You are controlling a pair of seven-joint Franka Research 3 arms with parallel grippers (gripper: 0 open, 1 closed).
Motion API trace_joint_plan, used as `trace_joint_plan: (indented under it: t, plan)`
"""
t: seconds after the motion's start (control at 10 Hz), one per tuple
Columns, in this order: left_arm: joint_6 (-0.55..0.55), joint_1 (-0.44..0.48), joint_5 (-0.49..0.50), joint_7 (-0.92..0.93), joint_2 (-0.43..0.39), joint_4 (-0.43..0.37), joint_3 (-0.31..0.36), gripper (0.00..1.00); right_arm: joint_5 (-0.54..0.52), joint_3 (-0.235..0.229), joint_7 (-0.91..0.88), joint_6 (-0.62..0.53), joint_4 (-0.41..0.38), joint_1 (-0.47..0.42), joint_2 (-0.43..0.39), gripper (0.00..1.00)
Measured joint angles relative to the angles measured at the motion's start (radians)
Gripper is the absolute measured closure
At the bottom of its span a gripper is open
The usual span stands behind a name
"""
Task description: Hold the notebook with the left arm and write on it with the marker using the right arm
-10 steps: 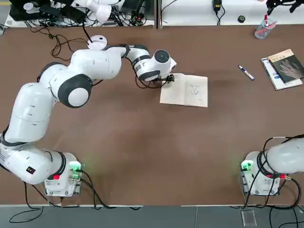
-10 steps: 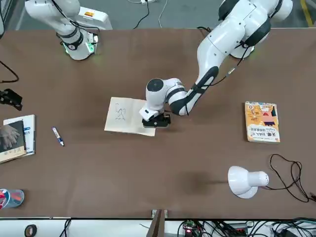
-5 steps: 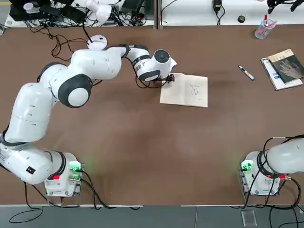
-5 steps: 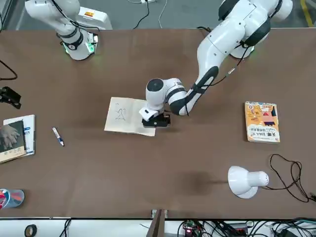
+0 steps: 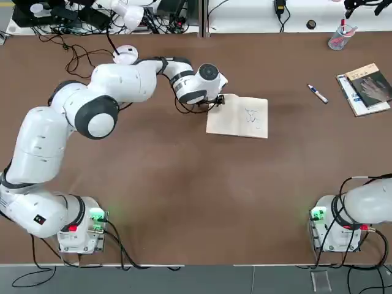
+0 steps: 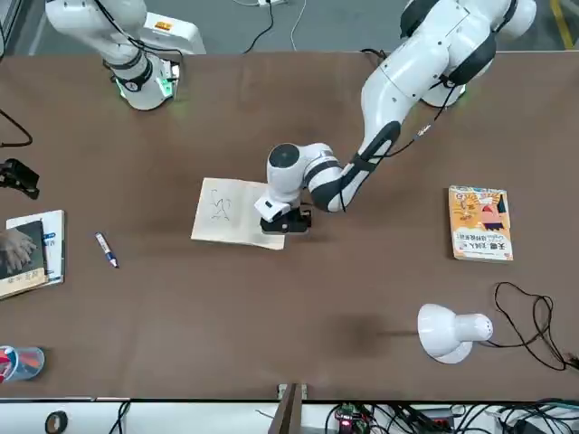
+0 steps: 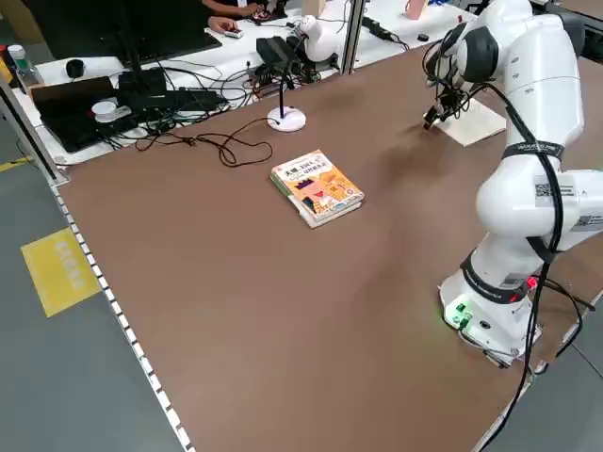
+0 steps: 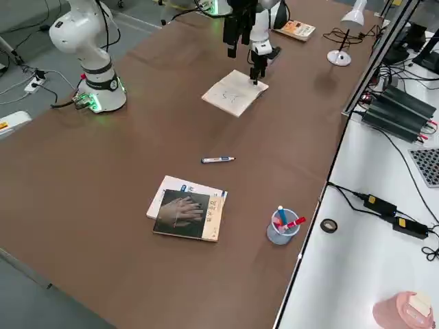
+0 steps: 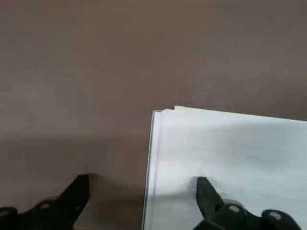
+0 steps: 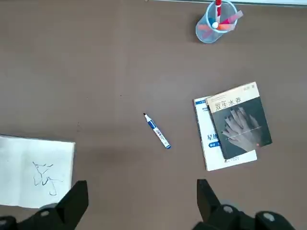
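The notebook [image 5: 239, 116] lies open mid-table, cream pages up, with a small dark scribble [image 10: 44, 175] on the page. My left gripper [image 5: 217, 101] is low at the notebook's left edge. In the left wrist view it [image 9: 143, 182] is open and straddles that edge, one fingertip [image 9: 205, 188] over the page [image 9: 230, 148], the other over bare table. The marker [image 5: 317, 94], white with a blue cap, lies alone to the notebook's right. My right gripper [image 10: 141, 201] is open and empty, high above the table, with the marker [image 10: 157, 131] far below it.
A dark-covered book [image 5: 368, 86] lies on a white-blue one at the right edge. A clear cup [image 5: 339, 37] of pens stands at the back right. On the left are an orange book [image 6: 479, 222] and a white desk lamp [image 6: 448, 332] with its loose cable.
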Motion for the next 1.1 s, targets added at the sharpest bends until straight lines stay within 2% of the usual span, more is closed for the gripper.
trace_joint_plan:
  t: [0.4,0.9,1.1]
  plan:
    - [0.000,0.000,0.000,0.000,0.000,0.004,0.000,0.00,0.000,-0.002,0.000,-0.014,-0.014,-0.001,0.001,0.00]
    - [0.000,0.000,0.000,0.000,0.000,0.006,0.001,0.00,0.000,-0.004,-0.016,-0.004,-0.111,-0.019,0.026,0.00]
    - [0.000,0.000,0.000,0.000,0.000,0.008,0.001,0.00,0.000,-0.002,-0.102,0.053,-0.174,-0.029,0.042,0.00]
